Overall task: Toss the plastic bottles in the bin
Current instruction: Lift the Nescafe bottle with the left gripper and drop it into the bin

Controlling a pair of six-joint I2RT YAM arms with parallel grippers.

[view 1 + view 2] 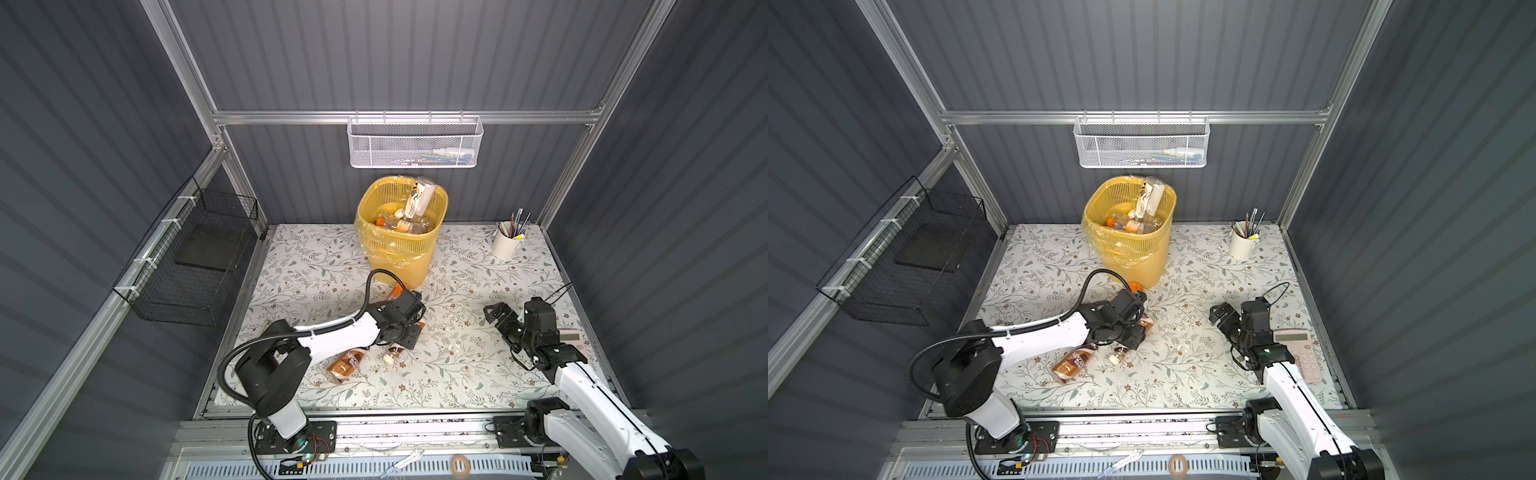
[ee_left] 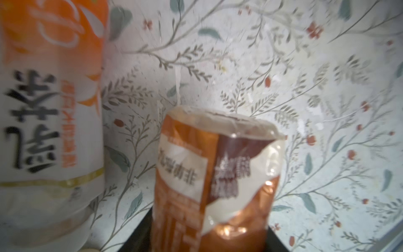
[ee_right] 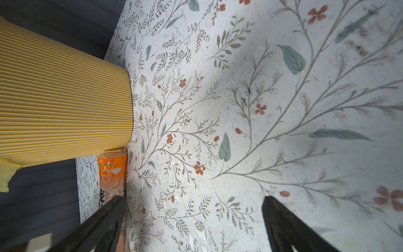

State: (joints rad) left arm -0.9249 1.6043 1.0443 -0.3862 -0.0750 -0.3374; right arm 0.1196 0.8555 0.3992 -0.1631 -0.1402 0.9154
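- Nearest, at about 7 o'clock on the floral mat, one loose brown bottle lies on its side, apart from both grippers.
- Just beyond it, near the mat's middle, the left gripper points down. The left wrist view shows its jaws pressed against both sides of a brown-labelled bottle, which lies on the mat with its label creased.
- In both top views a white cap shows at that gripper's 7 o'clock side and a brown body at its 2 o'clock side. I cannot tell whether they belong to one bottle.
- At 3 o'clock the right gripper hangs over bare mat, jaws spread wide with nothing between them. One calculator lies beside its wrist.
- One orange bottle lies just beside the foot of the bin, at the bin's 6 o'clock. That makes three bottles on the mat, or four if the cap is a separate one.
- The bin stands upright at 12 o'clock, with a yellow liner folded over its rim.
- Inside it, one white-labelled bottle leans on the far rim. One orange-labelled bottle lies across clear ones, so there are at least three; the rest run together.
- At 1 o'clock one white cup holds several upright pens.
- On the wall at 9 o'clock, one black wire basket holds a single dark flat slab.
- Farthest, above the bin, one white mesh basket hangs on the back rail. It holds a few pale items at one end, too small to name.
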